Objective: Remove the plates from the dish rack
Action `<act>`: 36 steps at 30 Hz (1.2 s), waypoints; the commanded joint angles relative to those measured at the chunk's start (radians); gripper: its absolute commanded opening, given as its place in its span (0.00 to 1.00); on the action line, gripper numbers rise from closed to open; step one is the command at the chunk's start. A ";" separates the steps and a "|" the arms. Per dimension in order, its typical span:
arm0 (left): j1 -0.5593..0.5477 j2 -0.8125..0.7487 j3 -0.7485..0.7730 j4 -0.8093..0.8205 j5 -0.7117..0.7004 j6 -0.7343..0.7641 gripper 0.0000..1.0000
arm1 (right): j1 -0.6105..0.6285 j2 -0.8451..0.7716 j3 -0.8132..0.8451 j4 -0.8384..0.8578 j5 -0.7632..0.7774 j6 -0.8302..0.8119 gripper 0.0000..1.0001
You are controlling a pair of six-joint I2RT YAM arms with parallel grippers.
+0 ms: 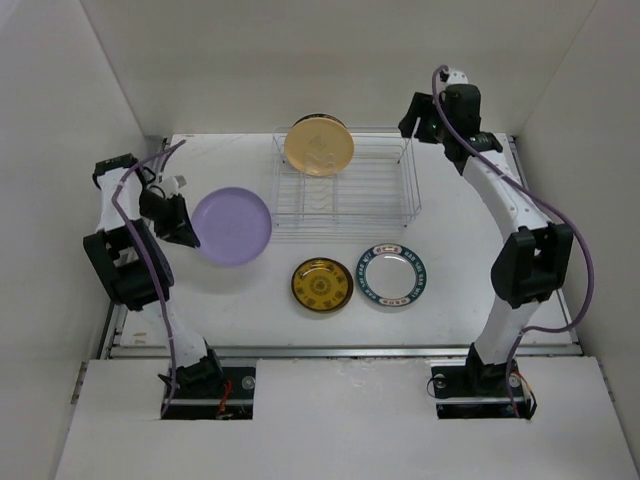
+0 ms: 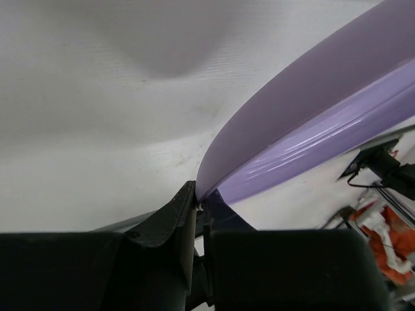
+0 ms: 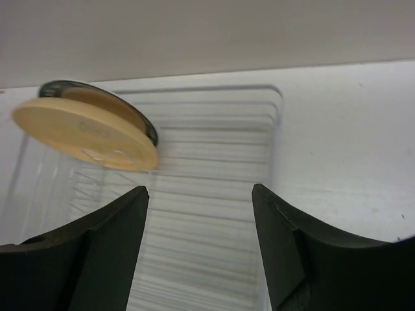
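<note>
In the rack [image 1: 345,186], toward its 11 o'clock corner: yellow plate [image 1: 318,146] on edge, tilted, with a dark-rimmed plate [image 3: 68,85] just behind, mostly hidden. Outside the rack, flat on the desk [image 1: 470,305] at the rack's 6 o'clock: gold plate [image 1: 321,284], with teal plate [image 1: 391,276] just beside it at 3 o'clock, not touching. At the rack's 8 o'clock: lavender plate [image 1: 232,226], pinched at its 9 o'clock rim by the left tool [image 1: 186,226], clenched on it; whether clear of the desk, cannot tell. Right tool [image 3: 198,191] released, fingers wide apart, hanging near the rack's 1 o'clock corner. Marks around the teal rim and a faint stamp under the yellow plate: too small to read.
</note>
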 commanded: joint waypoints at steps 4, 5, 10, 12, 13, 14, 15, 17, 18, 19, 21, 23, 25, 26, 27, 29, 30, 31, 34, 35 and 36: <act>0.045 0.133 -0.060 -0.011 -0.004 0.047 0.00 | 0.082 0.228 0.289 0.077 -0.191 -0.079 0.71; 0.054 0.146 -0.069 -0.011 -0.013 0.047 0.00 | 0.091 0.257 0.352 0.077 -0.204 -0.079 0.71; 0.054 0.232 -0.078 0.009 -0.066 0.027 0.00 | 0.134 0.418 0.487 0.132 -0.240 -0.079 0.70; 0.054 0.256 -0.078 0.009 -0.076 0.027 0.00 | 0.159 0.447 0.512 0.160 -0.252 -0.079 0.70; 0.054 0.276 -0.089 0.009 -0.076 0.027 0.00 | 0.159 0.470 0.512 0.195 -0.261 -0.079 0.69; 0.054 0.276 -0.089 0.009 -0.076 0.036 0.00 | 0.168 0.480 0.512 0.211 -0.261 -0.079 0.69; 0.054 0.290 -0.099 0.009 -0.076 0.036 0.00 | 0.168 0.490 0.512 0.220 -0.273 -0.079 0.69; 0.054 0.299 -0.110 0.018 -0.089 0.036 0.01 | 0.177 0.521 0.521 0.231 -0.273 -0.079 0.68; 0.054 0.299 -0.110 0.018 -0.098 0.026 0.09 | 0.177 0.530 0.521 0.231 -0.273 -0.079 0.68; 0.054 0.299 -0.110 0.018 -0.098 0.025 0.16 | 0.186 0.530 0.521 0.231 -0.273 -0.079 0.68; 0.054 0.299 -0.110 0.018 -0.098 0.025 0.31 | 0.186 0.562 0.521 0.241 -0.249 -0.079 0.64; 0.054 0.299 -0.110 0.029 -0.098 0.016 0.39 | 0.186 0.578 0.521 0.261 -0.215 -0.070 0.62; 0.054 0.290 -0.110 0.029 -0.098 0.016 0.39 | 0.196 0.590 0.521 0.261 -0.197 -0.061 0.62; 0.054 0.290 -0.110 0.029 -0.109 0.016 0.39 | 0.196 0.590 0.521 0.270 -0.159 -0.061 0.62; 0.054 0.290 -0.110 0.029 -0.109 0.016 0.39 | 0.196 0.599 0.521 0.271 -0.133 -0.061 0.62; 0.054 0.281 -0.110 0.029 -0.109 0.016 0.40 | 0.196 0.599 0.521 0.280 -0.070 -0.061 0.60; 0.054 0.281 -0.110 0.029 -0.109 0.016 0.40 | 0.196 0.599 0.521 0.295 -0.069 -0.061 0.58; 0.054 0.272 -0.110 0.038 -0.109 0.016 0.40 | 0.196 0.599 0.521 0.306 -0.059 -0.061 0.54; 0.054 0.272 -0.120 0.038 -0.109 0.016 0.40 | 0.196 0.599 0.512 0.320 -0.086 -0.061 0.33; 0.054 0.262 -0.120 0.038 -0.109 0.016 0.40 | 0.196 0.599 0.512 0.320 -0.086 -0.061 0.28; 0.054 0.262 -0.120 0.038 -0.109 0.016 0.40 | 0.205 0.584 0.503 0.320 -0.086 -0.061 0.25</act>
